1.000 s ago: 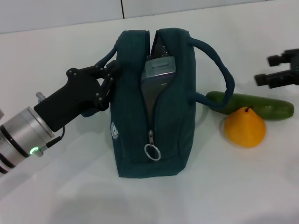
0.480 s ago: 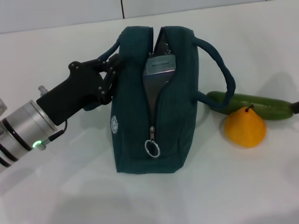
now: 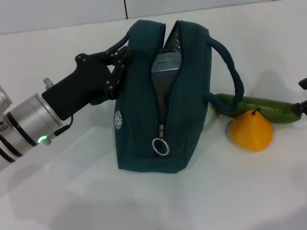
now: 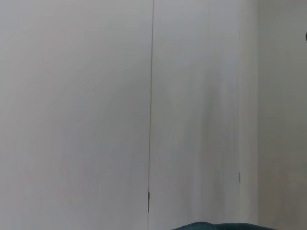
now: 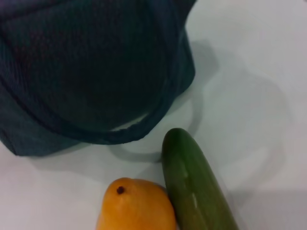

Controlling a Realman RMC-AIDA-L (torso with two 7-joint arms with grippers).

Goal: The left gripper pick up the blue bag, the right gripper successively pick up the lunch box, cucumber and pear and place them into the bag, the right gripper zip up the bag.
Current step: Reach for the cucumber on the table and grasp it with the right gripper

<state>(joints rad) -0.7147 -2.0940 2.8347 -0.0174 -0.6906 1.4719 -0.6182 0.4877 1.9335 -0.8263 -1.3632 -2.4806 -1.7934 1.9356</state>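
Note:
The blue bag (image 3: pixel 163 96) stands upright mid-table with its zipper open at the top and the ring pull (image 3: pixel 160 146) low on the front. The grey lunch box (image 3: pixel 165 69) sits inside the opening. My left gripper (image 3: pixel 119 60) is shut on the bag's left handle. To the right of the bag, the green cucumber (image 3: pixel 264 108) lies behind the orange pear (image 3: pixel 252 132). Only the tip of my right gripper (image 3: pixel 302 96) shows at the right edge, over the cucumber's far end. The right wrist view looks down on the bag (image 5: pixel 86 72), cucumber (image 5: pixel 194 182) and pear (image 5: pixel 136 206).
The white table (image 3: pixel 230 191) stretches around the bag, with a white wall (image 3: pixel 72 12) behind it. The bag's right handle (image 3: pixel 232 76) arches out over the near end of the cucumber. The left wrist view shows mostly wall and a sliver of bag (image 4: pixel 225 226).
The left gripper has drawn the bag slightly up and to the right. The right gripper has dropped from the upper right to the frame's edge beside the cucumber.

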